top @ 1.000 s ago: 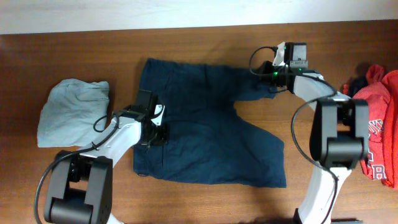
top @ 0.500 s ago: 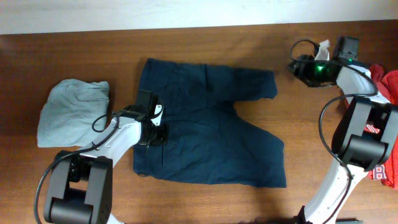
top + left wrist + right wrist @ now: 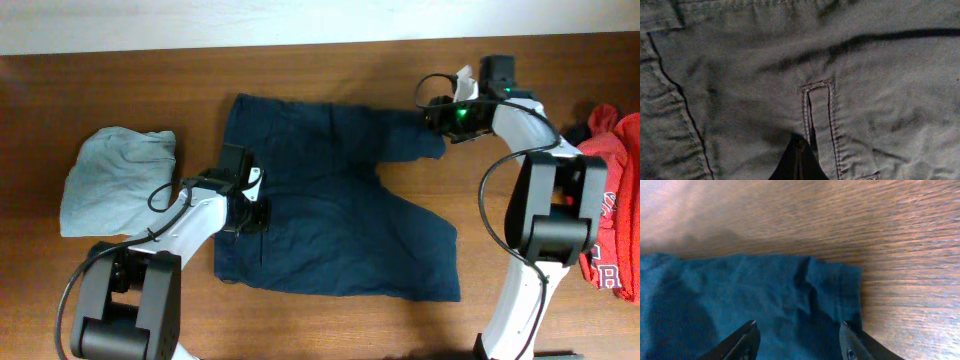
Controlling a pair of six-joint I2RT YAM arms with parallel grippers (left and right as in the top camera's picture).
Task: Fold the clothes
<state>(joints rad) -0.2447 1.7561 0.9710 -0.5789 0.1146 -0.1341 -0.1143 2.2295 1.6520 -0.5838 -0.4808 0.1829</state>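
Wooden table (image 3: 330, 75) with three garments laid on it.
The brown, grained top is seen from above. Navy shorts (image 3: 330, 220) are spread flat at its middle, with the waistband turned to the left and both legs pointed right; the far leg's hem is slightly rumpled. A pale grey-green garment (image 3: 115, 180) is folded well apart at the left. A red garment (image 3: 610, 200) with white lettering is heaped at the right edge and partly cut off by the frame. Bare wood is shown between all three.
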